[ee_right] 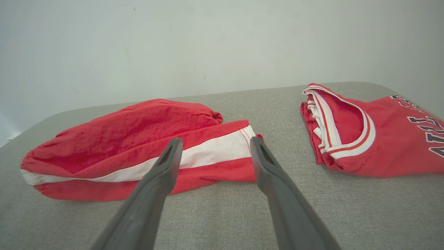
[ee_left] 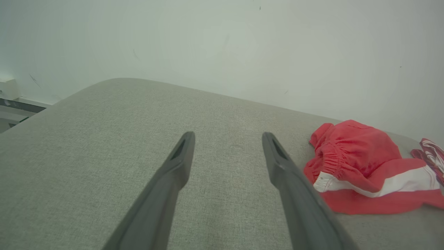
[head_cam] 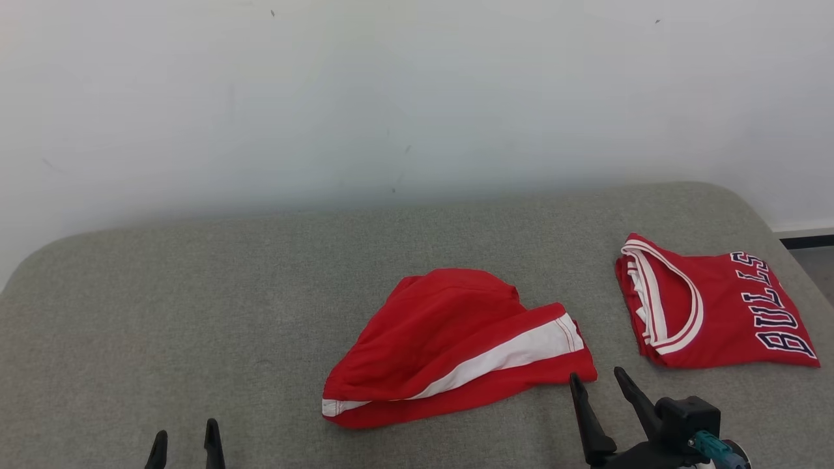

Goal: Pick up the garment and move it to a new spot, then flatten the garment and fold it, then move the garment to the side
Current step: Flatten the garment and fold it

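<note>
Red garments, two: crumpled shorts (head_cam: 456, 345) mid-surface, folded Bulls jersey (head_cam: 717, 312) to their right on the grey padded surface (head_cam: 195, 293). Two hands, both spread, empty. Right hand (head_cam: 596, 373) is just beside the shorts' hem, left hand (head_cam: 186, 428) well apart.

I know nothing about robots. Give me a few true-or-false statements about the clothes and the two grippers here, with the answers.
1. The red shorts lie crumpled on the grey surface. True.
2. The right gripper is shut on the shorts. False: it is open, with nothing between its fingers.
3. The jersey lettered BULLS lies folded to the right of the shorts. True.
4. The shorts and the jersey overlap. False: bare surface separates them.
5. The left gripper holds the jersey. False: it is open and empty, far to the left of the jersey.
</note>
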### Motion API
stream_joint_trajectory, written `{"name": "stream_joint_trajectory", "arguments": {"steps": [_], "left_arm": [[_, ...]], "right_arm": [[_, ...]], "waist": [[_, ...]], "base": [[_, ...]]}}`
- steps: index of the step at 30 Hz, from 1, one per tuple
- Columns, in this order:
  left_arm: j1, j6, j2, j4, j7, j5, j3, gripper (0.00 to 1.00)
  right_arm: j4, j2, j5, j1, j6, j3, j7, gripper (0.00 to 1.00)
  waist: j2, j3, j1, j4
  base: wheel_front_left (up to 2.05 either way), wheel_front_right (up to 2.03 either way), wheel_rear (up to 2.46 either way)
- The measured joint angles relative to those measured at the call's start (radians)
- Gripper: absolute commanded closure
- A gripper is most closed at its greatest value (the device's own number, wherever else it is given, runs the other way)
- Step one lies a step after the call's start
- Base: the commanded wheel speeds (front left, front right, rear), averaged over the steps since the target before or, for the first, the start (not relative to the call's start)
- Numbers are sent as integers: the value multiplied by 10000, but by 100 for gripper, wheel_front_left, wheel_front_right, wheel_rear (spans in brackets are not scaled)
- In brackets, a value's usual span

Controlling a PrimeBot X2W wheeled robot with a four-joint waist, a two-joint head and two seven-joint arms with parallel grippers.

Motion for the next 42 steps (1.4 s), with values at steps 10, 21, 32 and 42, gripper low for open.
{"name": "stream_joint_trajectory", "arguments": {"steps": [10, 21, 32, 42], "left_arm": [[-63, -94, -13, 169, 0, 125, 65, 0], [-98, -157, -38, 230, 0, 219, -13, 0], [-180, -443, -40, 466, 42, 314, -399, 0], [-1461, -1220, 6, 1862, 612, 646, -1931, 0]], "right_arm": [[10, 0, 27, 4, 0, -58, -2, 0], [96, 0, 105, 5, 0, -40, -21, 0], [148, 0, 107, -1, 0, -59, -67, 0], [224, 0, 123, -150, 0, 63, -90, 0]], "waist": [[0, 48, 1, -24], [0, 58, 1, -14], [0, 150, 1, -4], [1, 409, 2, -31]], "base": [[0, 0, 0], [0, 0, 0], [0, 0, 0], [0, 0, 0]]}}
